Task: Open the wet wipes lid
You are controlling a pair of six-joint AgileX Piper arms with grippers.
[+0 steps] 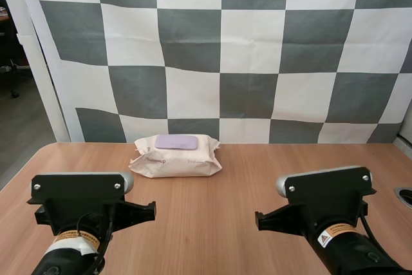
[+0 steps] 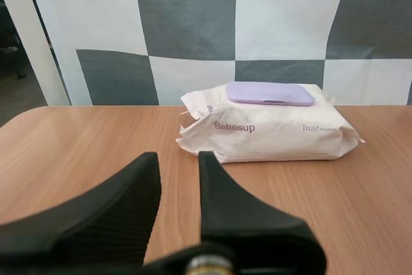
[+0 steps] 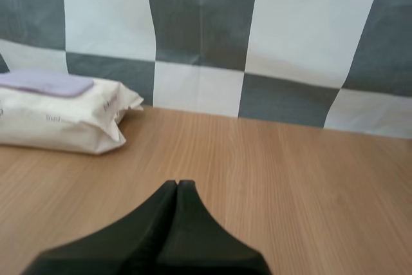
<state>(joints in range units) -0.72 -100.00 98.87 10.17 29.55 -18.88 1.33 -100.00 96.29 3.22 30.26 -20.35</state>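
While well short of the wipes pack (image 2: 270, 136), left claw (image 2: 178, 160) parted, right claw (image 3: 177, 186) closed, both empty

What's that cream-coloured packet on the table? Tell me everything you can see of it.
It is a soft pack of wet wipes, cream-coloured with a crinkled plastic-looking wrapper and purple lettering reading Bebesup on its side. A flat lilac lid with rounded corners sits shut on top. The pack lies flat on the wooden table, toward its far edge, touched by nothing else.
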